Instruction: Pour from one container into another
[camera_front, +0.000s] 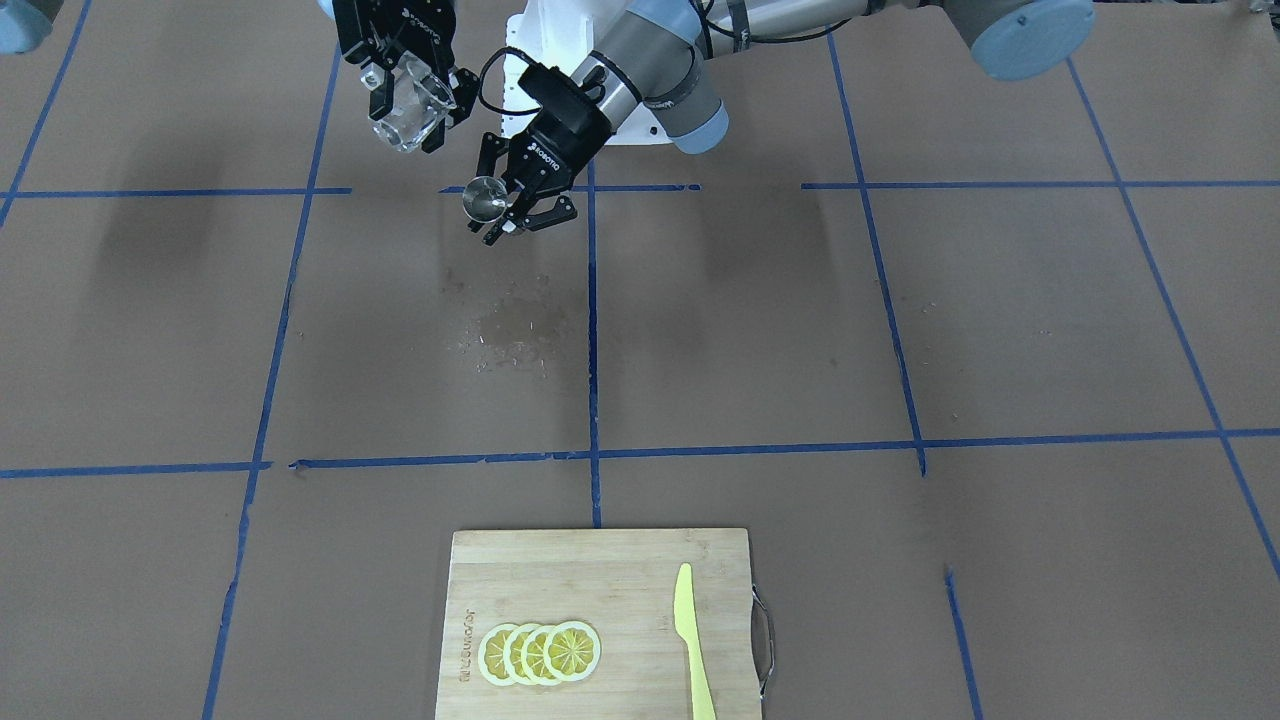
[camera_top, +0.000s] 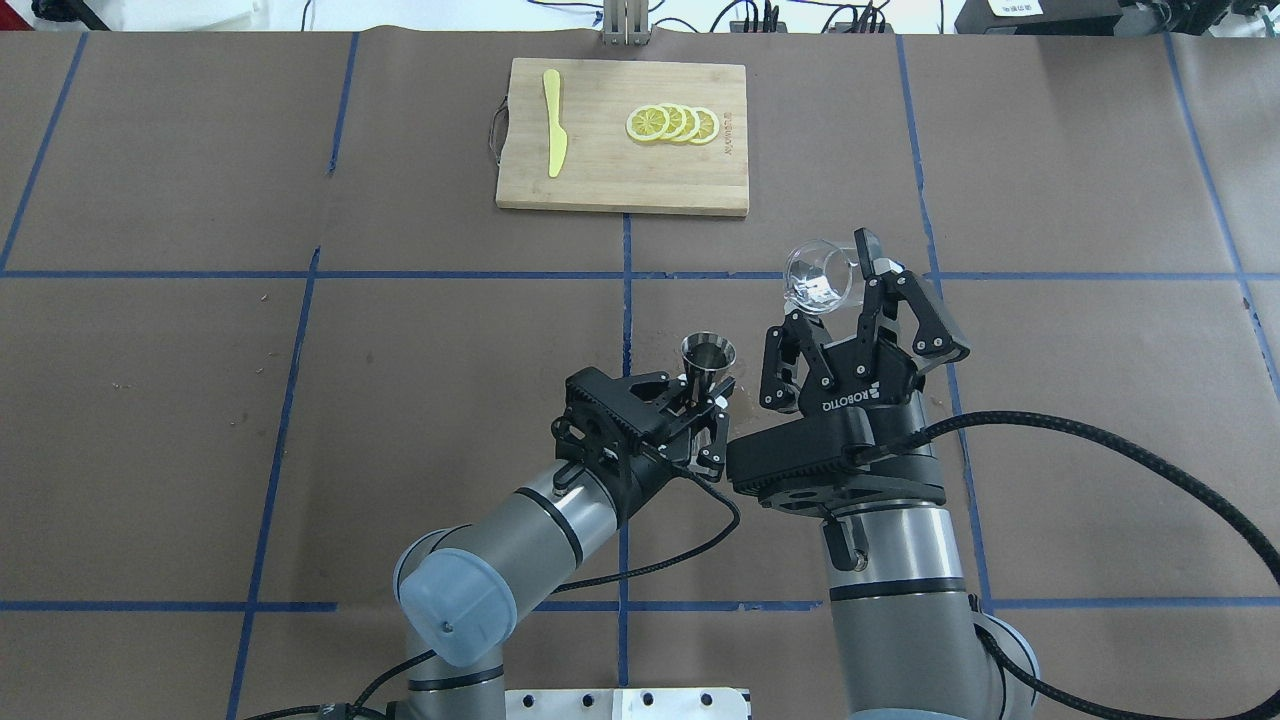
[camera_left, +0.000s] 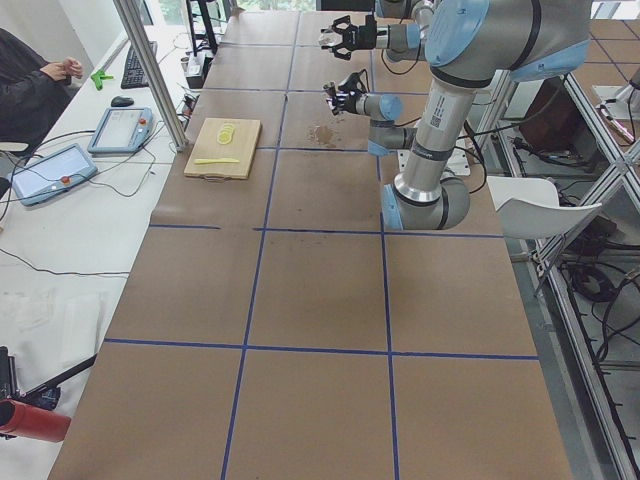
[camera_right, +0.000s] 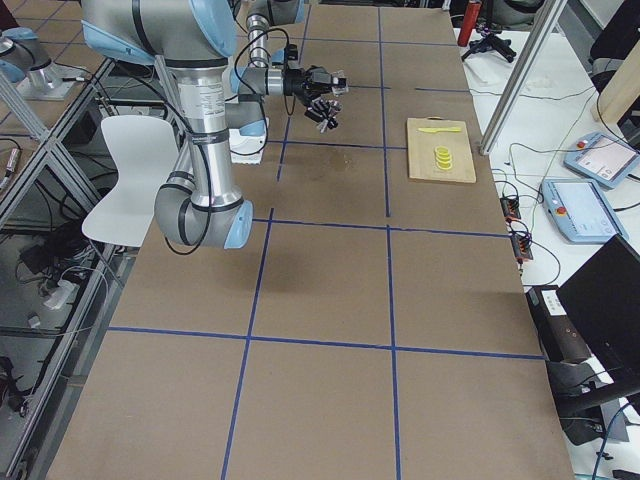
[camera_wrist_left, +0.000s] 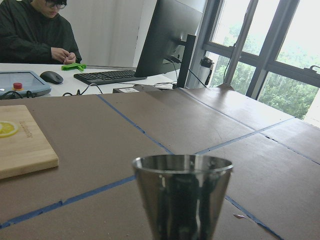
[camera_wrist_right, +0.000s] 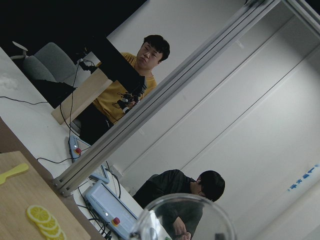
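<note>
My left gripper (camera_top: 697, 398) is shut on the waist of the steel jigger (camera_top: 708, 358), holding it upright above the table near the centre line. The left wrist view shows the jigger's upper cone (camera_wrist_left: 182, 192) close up; I cannot see inside it. My right gripper (camera_top: 835, 292) is shut on the clear glass cup (camera_top: 818, 276), which is tilted over on its side, raised, to the right of the jigger and apart from it. In the front view the cup (camera_front: 408, 108) hangs higher than the jigger (camera_front: 483, 200). Only the cup's rim (camera_wrist_right: 180, 217) shows in the right wrist view.
A wooden cutting board (camera_top: 620, 175) lies at the far middle of the table with several lemon slices (camera_top: 672, 124) and a yellow knife (camera_top: 554, 135) on it. A patch of specks and stains (camera_front: 510, 330) marks the brown paper below the grippers. Operators sit beyond the table's far side.
</note>
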